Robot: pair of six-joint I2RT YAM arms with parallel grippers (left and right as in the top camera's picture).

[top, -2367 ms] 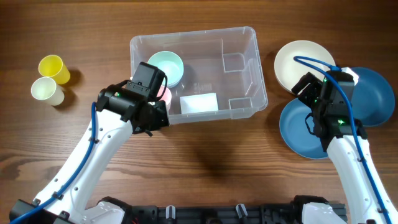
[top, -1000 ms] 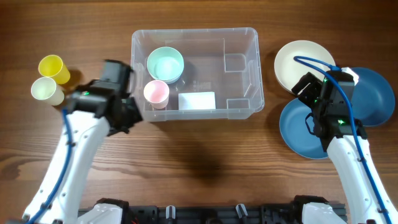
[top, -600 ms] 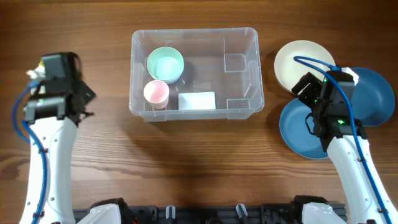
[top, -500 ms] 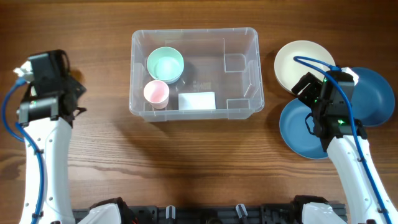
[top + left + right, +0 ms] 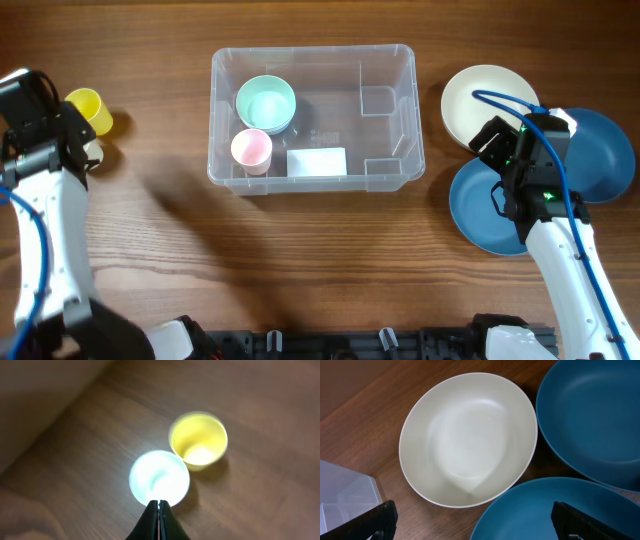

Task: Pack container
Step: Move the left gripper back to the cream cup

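Since a second ago my left arm has swung off the container (image 5: 311,51) to the far left of the table, and my left gripper (image 5: 160,503) now hangs over the pale cup (image 5: 159,480). Its fingers are pressed together and hold nothing. The container sits mid-table, well apart from here, with a mint bowl (image 5: 265,103) and a pink cup (image 5: 251,148) inside.

I judge the pale cup is my next pick. The yellow cup (image 5: 198,440) stands just beside it, seemingly touching, so I should spread my fingers before lowering, straddle the near wall away from the yellow one, and lift straight up.

My right gripper (image 5: 472,510) is spread wide and empty above the cream bowl (image 5: 467,440).
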